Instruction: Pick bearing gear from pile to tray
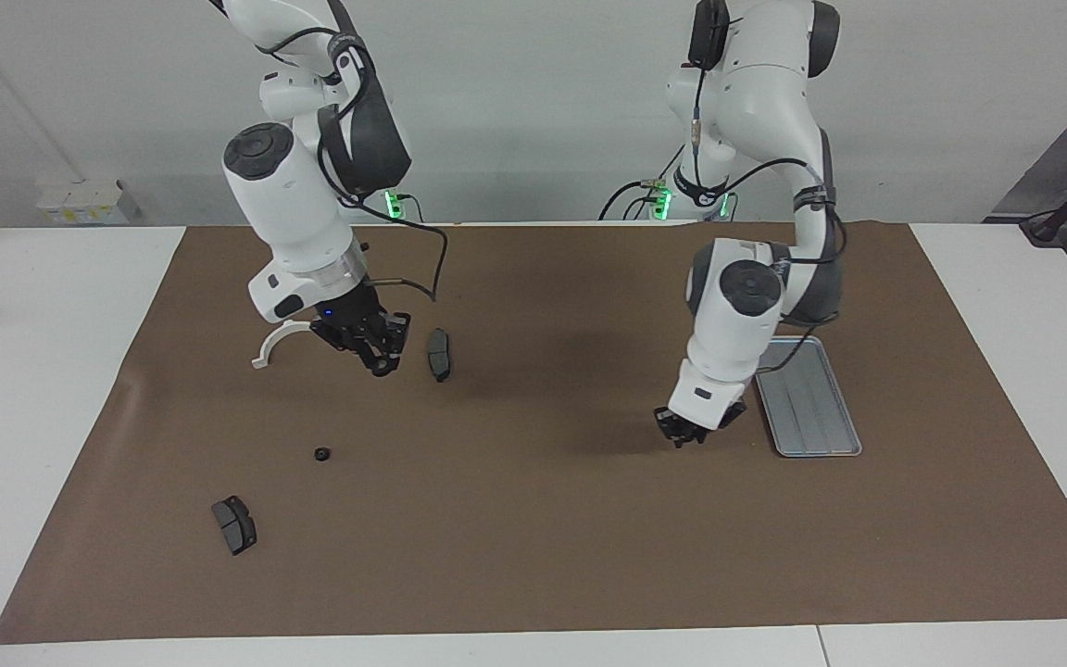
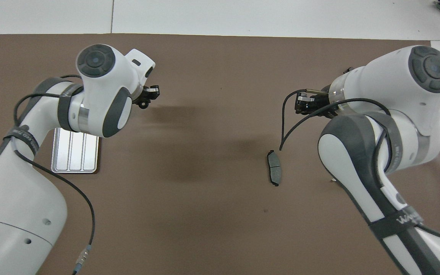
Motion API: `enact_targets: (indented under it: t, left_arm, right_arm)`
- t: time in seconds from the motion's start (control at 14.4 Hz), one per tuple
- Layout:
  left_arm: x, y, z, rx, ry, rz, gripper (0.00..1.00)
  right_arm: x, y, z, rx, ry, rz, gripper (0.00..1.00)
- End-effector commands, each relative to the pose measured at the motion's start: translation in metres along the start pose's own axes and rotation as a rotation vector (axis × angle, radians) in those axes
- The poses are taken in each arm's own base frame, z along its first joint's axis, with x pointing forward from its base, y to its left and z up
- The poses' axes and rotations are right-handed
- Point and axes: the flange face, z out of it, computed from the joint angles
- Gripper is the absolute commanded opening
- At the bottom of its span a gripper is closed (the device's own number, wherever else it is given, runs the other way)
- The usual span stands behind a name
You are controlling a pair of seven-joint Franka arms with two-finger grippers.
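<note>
Right, I count one gear (image 1: 320, 454), one bracket (image 1: 279, 345) and two pads, a nearer pad (image 1: 439, 354) and a farther pad (image 1: 234, 524), all toward the right arm's end of the bench. There is one tray (image 1: 811, 398) toward the left's. The left gripper (image 1: 682, 437) hangs just beside the tray and the right gripper (image 1: 383, 359) beside the nearer pad. The left's jaws stand partly open; I cannot tell how the right's jaws stand. Overhead, the arms hide the gear, the bracket and one pad.

My facing camera sits high across the tabletop (image 1: 533, 556), looking back at both arms. My overhead looks steeply down from their end. Both share the brown mat, though arms probably hide some.
</note>
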Motion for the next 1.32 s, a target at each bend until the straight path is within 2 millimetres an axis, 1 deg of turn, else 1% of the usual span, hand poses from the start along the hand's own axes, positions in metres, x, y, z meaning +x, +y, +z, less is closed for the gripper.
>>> enact_targets:
  t: [0.0,0.14,0.28,0.35,0.49,0.63,0.7,0.76,0.83,0.9,0.97,1.04,1.11,1.18,1.25]
  left_arm:
    - [0.022,-0.091,-0.007,-0.044,-0.034,0.067,0.00]
    - [0.024,-0.135,-0.007,-0.041,-0.064,0.103,0.00]
    - [0.019,-0.163,-0.001,-0.040,-0.090,0.126,0.00]
    - [0.013,-0.175,0.004,-0.041,-0.103,0.124,0.00]
    - [-0.003,-0.184,0.015,-0.041,-0.131,0.144,0.00]
    - [-0.018,-0.188,0.026,-0.043,-0.152,0.164,0.00]
    - [-0.024,-0.190,0.030,-0.045,-0.161,0.177,0.00]
    - [-0.029,-0.192,0.034,-0.046,-0.171,0.185,0.00]
    - [-0.031,-0.195,0.036,-0.045,-0.171,0.194,0.02]
    - [-0.031,-0.201,0.038,-0.044,-0.169,0.194,0.08]
    - [-0.031,-0.207,0.037,-0.043,-0.167,0.192,0.26]
    - [-0.029,-0.208,0.035,-0.043,-0.161,0.192,0.50]
    - [-0.027,-0.207,0.033,-0.041,-0.154,0.195,0.73]
    - [-0.024,-0.206,0.031,-0.040,-0.146,0.194,0.91]
    - [-0.018,-0.204,0.026,-0.038,-0.131,0.194,0.99]
  right_arm:
    - [-0.018,-0.063,0.026,0.083,0.039,0.089,0.00]
    - [-0.037,-0.105,0.043,0.137,0.074,0.138,0.00]
    - [-0.060,-0.143,0.077,0.181,0.088,0.167,0.00]
    - [-0.071,-0.158,0.093,0.197,0.090,0.169,0.00]
    - [-0.083,-0.168,0.123,0.182,0.077,0.151,0.00]
    - [-0.106,-0.189,0.157,0.184,0.063,0.127,0.00]
    - [-0.110,-0.189,0.170,0.173,0.056,0.123,0.00]
    - [-0.113,-0.187,0.181,0.156,0.048,0.117,0.03]
    - [-0.117,-0.184,0.187,0.140,0.042,0.108,0.08]
    - [-0.125,-0.180,0.197,0.119,0.029,0.100,0.13]
    - [-0.133,-0.178,0.204,0.106,0.017,0.094,0.22]
    - [-0.137,-0.174,0.207,0.093,0.008,0.092,0.30]
    - [-0.142,-0.173,0.211,0.083,0.001,0.086,0.61]
    - [-0.142,-0.172,0.210,0.079,-0.001,0.088,1.00]
    - [-0.142,-0.171,0.211,0.074,0.001,0.084,1.00]
